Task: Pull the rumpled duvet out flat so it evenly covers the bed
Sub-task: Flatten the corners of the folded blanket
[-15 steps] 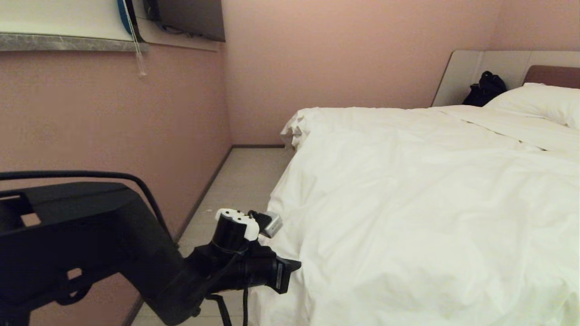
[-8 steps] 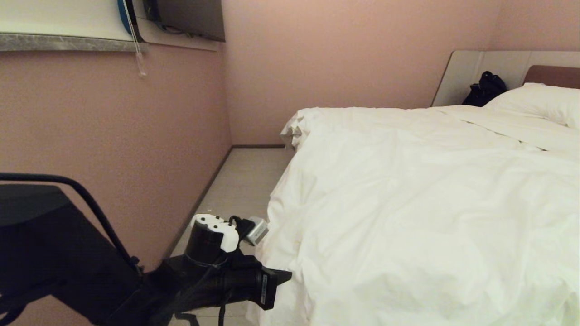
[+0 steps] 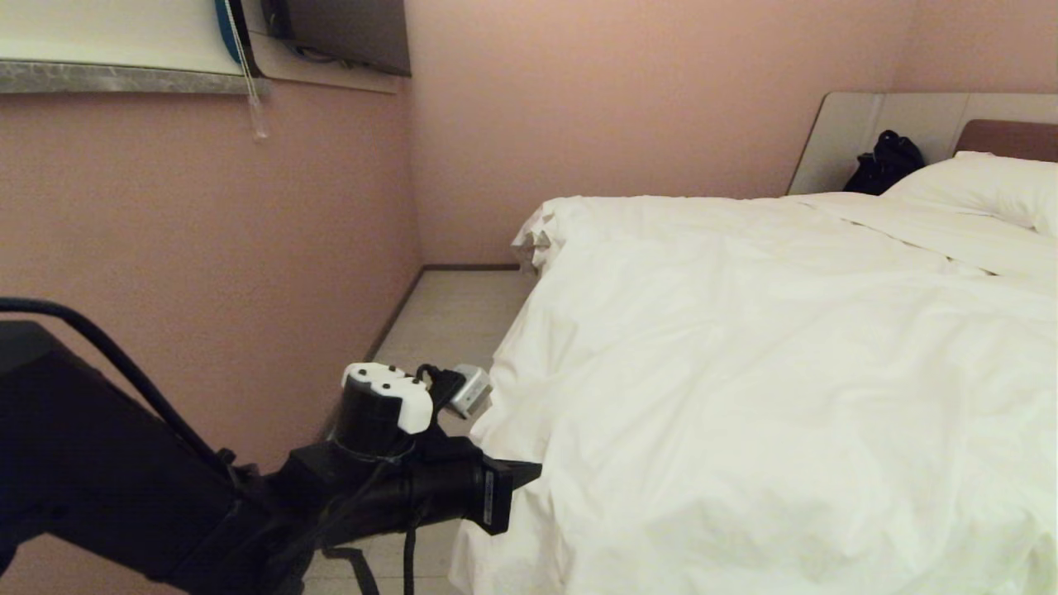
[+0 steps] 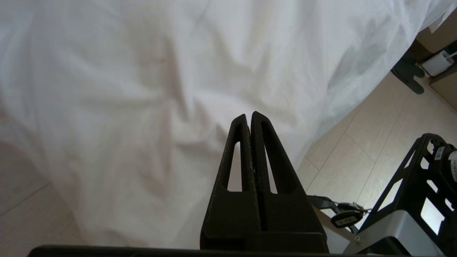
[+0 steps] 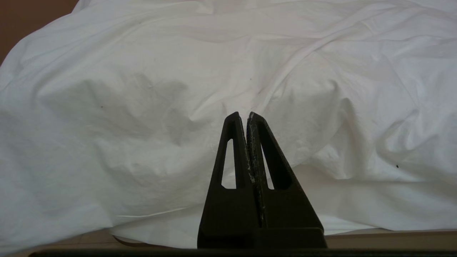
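Note:
The white, wrinkled duvet [image 3: 785,372] is spread over most of the bed [image 3: 1008,136] and hangs over its near left side toward the floor. My left arm's wrist [image 3: 463,496] is low at the left, right beside that hanging side. In the left wrist view the left gripper [image 4: 249,114] is shut with nothing between its fingers, and its tips point at the duvet [image 4: 142,89]. The right gripper [image 5: 242,115] is also shut and empty, facing the draped duvet [image 5: 178,89] from a short distance. It is outside the head view.
A pink wall [image 3: 207,231] stands close on the left, leaving a narrow strip of floor [image 3: 446,322] beside the bed. A pillow [image 3: 984,186] and a black bag [image 3: 884,161] lie by the headboard. My base frame [image 4: 421,185] and a bunch of keys [image 4: 344,217] are near the left gripper.
My left arm has drawn back to the left and its wrist has risen slightly beside the bed. The duvet lies as before, and the gripper stays shut.

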You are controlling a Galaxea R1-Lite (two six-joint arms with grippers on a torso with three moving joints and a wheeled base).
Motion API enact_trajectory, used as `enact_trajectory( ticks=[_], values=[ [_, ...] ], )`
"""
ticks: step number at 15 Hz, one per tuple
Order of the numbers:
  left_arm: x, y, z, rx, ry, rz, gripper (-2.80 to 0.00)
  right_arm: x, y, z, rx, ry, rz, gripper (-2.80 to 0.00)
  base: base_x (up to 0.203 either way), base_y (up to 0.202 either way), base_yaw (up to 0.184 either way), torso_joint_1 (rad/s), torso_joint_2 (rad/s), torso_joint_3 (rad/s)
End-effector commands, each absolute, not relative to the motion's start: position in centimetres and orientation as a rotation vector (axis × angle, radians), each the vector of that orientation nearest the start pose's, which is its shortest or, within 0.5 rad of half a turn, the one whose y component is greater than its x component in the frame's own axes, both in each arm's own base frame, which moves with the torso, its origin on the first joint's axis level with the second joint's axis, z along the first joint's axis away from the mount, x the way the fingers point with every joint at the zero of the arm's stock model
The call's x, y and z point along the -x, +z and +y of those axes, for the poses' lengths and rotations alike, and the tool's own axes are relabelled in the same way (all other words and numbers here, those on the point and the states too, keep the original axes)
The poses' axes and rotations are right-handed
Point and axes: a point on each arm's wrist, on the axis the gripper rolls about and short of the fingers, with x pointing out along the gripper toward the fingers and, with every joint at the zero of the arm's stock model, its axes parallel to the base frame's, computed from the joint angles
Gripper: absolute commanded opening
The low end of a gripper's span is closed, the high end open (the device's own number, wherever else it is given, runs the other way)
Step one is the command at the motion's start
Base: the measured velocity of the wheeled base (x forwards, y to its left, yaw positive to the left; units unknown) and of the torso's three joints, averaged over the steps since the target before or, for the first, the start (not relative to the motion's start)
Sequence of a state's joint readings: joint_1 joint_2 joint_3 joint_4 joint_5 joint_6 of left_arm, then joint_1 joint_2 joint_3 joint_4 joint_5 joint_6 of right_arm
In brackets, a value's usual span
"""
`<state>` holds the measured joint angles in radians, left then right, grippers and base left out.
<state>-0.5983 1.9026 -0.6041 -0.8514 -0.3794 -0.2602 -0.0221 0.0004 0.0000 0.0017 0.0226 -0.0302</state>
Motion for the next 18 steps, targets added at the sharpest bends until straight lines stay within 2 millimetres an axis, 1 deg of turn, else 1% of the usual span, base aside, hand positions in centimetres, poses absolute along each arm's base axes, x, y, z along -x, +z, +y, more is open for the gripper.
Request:
enact_trajectory(
  ticks=[1, 2, 3, 6, 9, 10, 11, 14, 16, 18],
  values=[
    [-26.1, 9.1, -19.0, 0.183, -0.9, 0.588, -2.8, 2.3, 7.5, 0.1, 0.031, 0.0, 0.002, -2.8, 0.0, 0.0, 0.0, 0.0, 0.0, 0.0],
    [-26.7, 8.8, -19.4, 0.178, -0.897, 0.607, -2.8, 2.3, 7.5, 0.1, 0.031, 0.0, 0.002, -2.8, 0.0, 0.0, 0.0, 0.0, 0.0, 0.0],
    [-27.1, 8.5, -19.7, 0.174, -0.894, 0.621, 0.0, 2.3, 7.5, 0.1, 0.031, 0.0, 0.002, -2.8, 0.0, 0.0, 0.0, 0.0, 0.0, 0.0],
    [-28.3, 8.6, -20.6, 0.17, -0.897, 0.604, 0.0, 2.3, 7.5, 0.1, 0.031, 0.0, 0.002, -2.8, 0.0, 0.0, 0.0, 0.0, 0.0, 0.0],
    [-30.1, 10.8, -21.5, 0.181, -0.903, 0.523, 0.0, 2.3, 7.5, 0.1, 0.031, 0.002, 0.002, -2.8, 0.0, 0.0, 0.0, 0.0, 0.0, 0.0],
    [-31.0, 11.3, -21.9, 0.183, -0.888, 0.499, 0.0, 2.3, 7.5, 0.1, 0.031, 0.0, 0.002, -2.8, 0.0, 0.0, 0.0, 0.0, 0.0, 0.0],
    [-31.8, 11.4, -22.3, 0.179, -0.861, 0.486, 0.0, 2.3, 7.5, 0.1, 0.031, 0.001, 0.002, -2.8, 0.0, 0.0, 0.0, 0.0, 0.0, 0.0],
    [-34.1, 11.3, -23.4, 0.174, -0.814, 0.452, 0.0, 2.3, 7.5, 0.1, 0.031, 0.002, 0.002, -2.8, 0.0, 0.0, 0.0, 0.0, 0.0, 0.0],
    [-35.3, 10.2, -24.1, 0.142, -0.802, 0.449, 0.0, 2.3, 7.5, 0.1, 0.031, 0.001, 0.002, -2.8, 0.0, 0.0, 0.0, 0.0, 0.0, 0.0],
    [-35.9, 9.3, -24.4, 0.104, -0.786, 0.453, 0.0, 2.3, 7.5, 0.1, 0.031, 0.0, 0.002, -2.8, 0.0, 0.0, 0.0, 0.0, 0.0, 0.0]
  ],
)
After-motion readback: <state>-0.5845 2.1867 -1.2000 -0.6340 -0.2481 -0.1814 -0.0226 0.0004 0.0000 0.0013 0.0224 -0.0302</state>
